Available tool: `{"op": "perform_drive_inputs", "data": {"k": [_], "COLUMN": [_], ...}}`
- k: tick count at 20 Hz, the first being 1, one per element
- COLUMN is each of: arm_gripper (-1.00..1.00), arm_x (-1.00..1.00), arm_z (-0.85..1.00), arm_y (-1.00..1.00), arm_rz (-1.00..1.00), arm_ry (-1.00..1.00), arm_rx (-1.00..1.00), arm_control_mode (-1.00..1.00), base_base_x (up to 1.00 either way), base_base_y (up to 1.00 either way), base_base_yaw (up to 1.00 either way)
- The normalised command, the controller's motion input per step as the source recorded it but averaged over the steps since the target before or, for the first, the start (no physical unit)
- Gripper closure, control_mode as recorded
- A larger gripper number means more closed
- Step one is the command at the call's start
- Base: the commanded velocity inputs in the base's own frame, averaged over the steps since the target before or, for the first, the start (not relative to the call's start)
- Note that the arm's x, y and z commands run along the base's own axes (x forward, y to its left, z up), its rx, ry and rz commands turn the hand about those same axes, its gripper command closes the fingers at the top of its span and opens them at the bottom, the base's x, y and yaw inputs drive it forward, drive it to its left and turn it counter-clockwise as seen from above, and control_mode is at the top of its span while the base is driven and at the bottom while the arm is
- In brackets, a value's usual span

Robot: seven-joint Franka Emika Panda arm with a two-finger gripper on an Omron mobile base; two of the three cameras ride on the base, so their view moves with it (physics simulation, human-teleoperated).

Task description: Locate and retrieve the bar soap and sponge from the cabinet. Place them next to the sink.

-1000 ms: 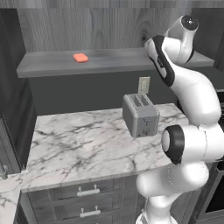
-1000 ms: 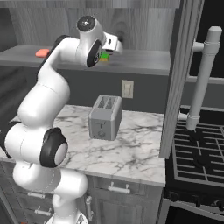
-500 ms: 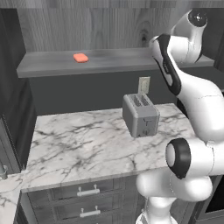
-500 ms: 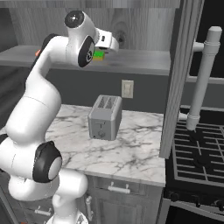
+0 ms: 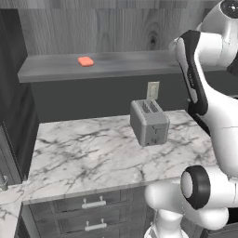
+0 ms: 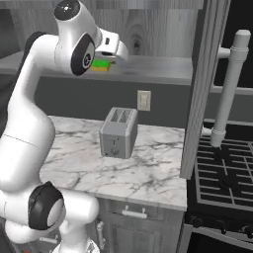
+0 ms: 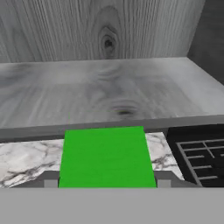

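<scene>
Since a second ago I have drawn the arm up and back from the cabinet (image 7: 109, 87) shelf; my gripper (image 6: 105, 63) is clamped on the sponge (image 7: 106, 156), clearing the shelf edge for carrying sinkward; bar soap (image 5: 85, 61) lies on the shelf's left part.

The pink soap (image 5: 85, 61) lies flat on the cabinet (image 5: 116, 28) shelf, near its left end. The green sponge (image 7: 106, 156) hangs flat in the gripper (image 6: 103, 64), just off the shelf's front edge.
</scene>
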Motion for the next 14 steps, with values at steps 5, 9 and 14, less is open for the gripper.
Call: {"op": "perform_drive_inputs", "data": {"k": [5,9,14], "arm_gripper": [1.00,1.00,1.00], "arm_x": [-1.00,-1.00,-1.00], "arm_z": [-0.06,-0.22,-0.06], "arm_y": [0.00,0.00,0.00], "arm_rz": [0.00,0.01,0.02], "arm_ry": [0.02,0.00,0.06], "arm_rx": [0.00,0.00,0.00], "arm_control_mode": [-1.00,-1.00,-1.00], "base_base_x": [0.00,0.00,0.00], "base_base_y": [0.00,0.00,0.00], "base_base_yaw": [0.00,0.00,0.00]}}
